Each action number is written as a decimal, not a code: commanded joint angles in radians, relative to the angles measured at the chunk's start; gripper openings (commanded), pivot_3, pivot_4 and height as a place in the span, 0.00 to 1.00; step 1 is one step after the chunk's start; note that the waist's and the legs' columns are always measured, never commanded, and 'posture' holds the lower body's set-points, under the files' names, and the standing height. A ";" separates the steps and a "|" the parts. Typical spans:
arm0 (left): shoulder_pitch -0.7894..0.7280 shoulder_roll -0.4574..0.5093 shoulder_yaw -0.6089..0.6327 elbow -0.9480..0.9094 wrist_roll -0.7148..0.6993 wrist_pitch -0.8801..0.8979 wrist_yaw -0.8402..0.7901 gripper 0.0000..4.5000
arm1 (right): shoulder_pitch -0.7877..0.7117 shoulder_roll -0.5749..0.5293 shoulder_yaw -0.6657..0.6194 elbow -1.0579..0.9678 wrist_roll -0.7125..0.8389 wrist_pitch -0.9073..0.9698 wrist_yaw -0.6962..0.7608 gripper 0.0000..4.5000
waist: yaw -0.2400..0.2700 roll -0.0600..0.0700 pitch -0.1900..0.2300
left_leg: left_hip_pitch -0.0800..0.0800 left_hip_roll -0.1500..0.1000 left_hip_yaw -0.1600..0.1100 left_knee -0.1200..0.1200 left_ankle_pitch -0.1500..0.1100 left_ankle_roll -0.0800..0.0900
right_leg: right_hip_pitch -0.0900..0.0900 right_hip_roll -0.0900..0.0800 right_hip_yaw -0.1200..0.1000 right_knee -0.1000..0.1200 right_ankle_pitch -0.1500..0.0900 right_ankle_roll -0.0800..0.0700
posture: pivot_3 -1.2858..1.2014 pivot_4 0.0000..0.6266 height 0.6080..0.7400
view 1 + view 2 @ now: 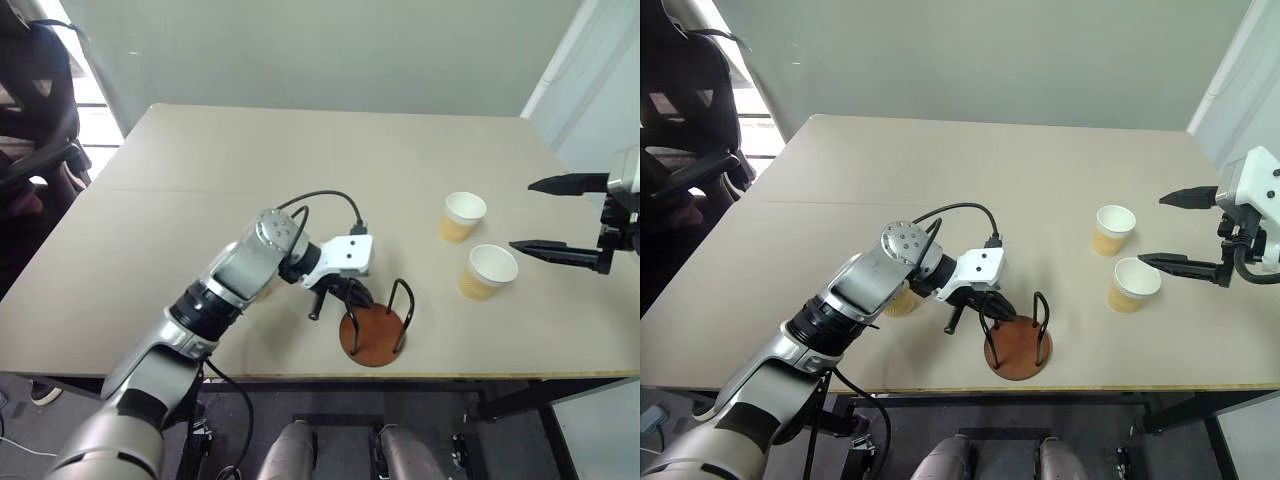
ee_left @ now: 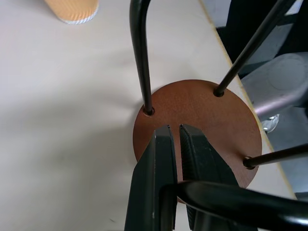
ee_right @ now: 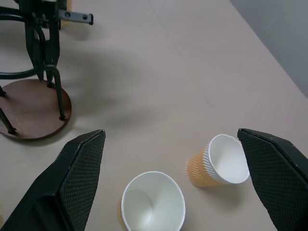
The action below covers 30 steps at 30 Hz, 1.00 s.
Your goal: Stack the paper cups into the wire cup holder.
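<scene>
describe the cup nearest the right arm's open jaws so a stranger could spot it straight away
On the beige table, look right of the wire cup holder at the near edge. Two upright paper cups stand there, apart; it is the nearer cup, the one closer to the table's near edge.

A beige table (image 1: 300, 180) is taking up most of the scene, its far edge lying near a pale wall (image 1: 320, 50). A black chair (image 1: 35, 100) is standing just beside the table's left edge.
</scene>
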<state>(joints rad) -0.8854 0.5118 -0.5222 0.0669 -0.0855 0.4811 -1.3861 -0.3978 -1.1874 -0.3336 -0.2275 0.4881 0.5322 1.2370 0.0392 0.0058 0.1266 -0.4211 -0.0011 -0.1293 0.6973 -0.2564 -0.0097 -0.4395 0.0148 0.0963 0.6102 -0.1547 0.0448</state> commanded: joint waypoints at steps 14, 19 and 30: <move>-0.005 -0.014 0.011 -0.042 0.014 0.077 0.068 0.41 | 0.007 -0.025 -0.043 -0.029 0.022 0.004 -0.008 1.00 | 0.000 0.000 0.000 | 0.001 -0.002 0.003 0.000 -0.001 0.001 | 0.000 0.000 0.007 0.000 0.000 0.003 | 0.52 0.24 1.00; -0.004 -0.007 0.014 -0.058 0.010 0.079 0.075 0.79 | -0.001 -0.023 -0.032 -0.023 0.022 0.001 -0.009 1.00 | 0.000 0.000 0.000 | 0.001 -0.002 0.005 0.000 -0.002 0.004 | 0.000 0.000 0.011 -0.001 -0.001 0.006 | 0.52 0.24 1.00; -0.037 0.124 0.124 -0.130 -0.044 0.099 0.040 0.99 | -0.043 -0.021 0.031 0.027 0.002 -0.035 0.016 1.00 | -0.004 0.000 0.000 | 0.001 -0.002 0.008 0.000 -0.004 0.007 | -0.001 0.000 0.013 -0.001 -0.002 0.007 | 0.52 0.24 1.00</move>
<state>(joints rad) -0.8913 0.6235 -0.4447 -0.0149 -0.1078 0.5781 -1.3322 -0.4140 -1.1903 -0.3010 -0.2015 0.4933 0.5153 1.2477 0.0353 0.0059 0.1267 -0.4202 -0.0036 -0.1215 0.6976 -0.2608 -0.0029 -0.4410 0.0147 0.1093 0.6090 -0.1567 0.0516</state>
